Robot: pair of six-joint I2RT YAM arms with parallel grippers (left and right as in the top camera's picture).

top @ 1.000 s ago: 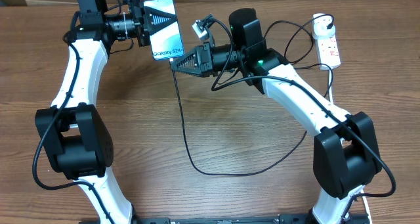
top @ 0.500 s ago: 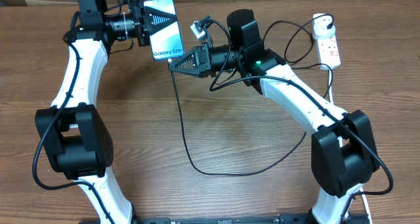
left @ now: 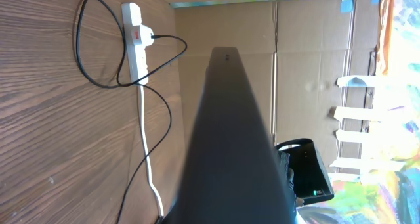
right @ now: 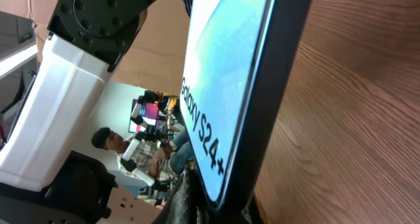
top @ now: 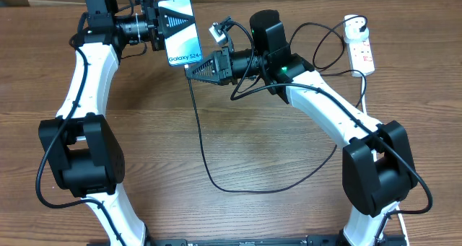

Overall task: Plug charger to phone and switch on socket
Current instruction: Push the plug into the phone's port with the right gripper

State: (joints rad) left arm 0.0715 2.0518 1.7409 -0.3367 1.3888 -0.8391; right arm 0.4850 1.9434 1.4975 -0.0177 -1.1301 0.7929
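Observation:
The phone (top: 186, 38) with its light blue "Galaxy S24+" screen is held off the table at the back left, gripped by my left gripper (top: 175, 19), which is shut on it. In the left wrist view only its dark edge (left: 230, 132) shows. My right gripper (top: 193, 68) is shut on the tip of the black charger cable (top: 202, 148), pressed against the phone's lower edge; the connector itself is hidden. In the right wrist view the phone's screen (right: 223, 73) stands just above my fingers (right: 197, 207). The cable loops to the white round adapter (top: 353, 31) in the socket strip (top: 364, 56).
The socket strip lies at the back right, and in the left wrist view (left: 136, 43) a red switch shows on it. Its white cord (top: 364, 94) runs down the right side. The black cable's loop lies across the table's middle. Cardboard (left: 295, 40) lines the far edge.
My right gripper has stayed at the phone's lower edge. The left arm and phone have not moved.

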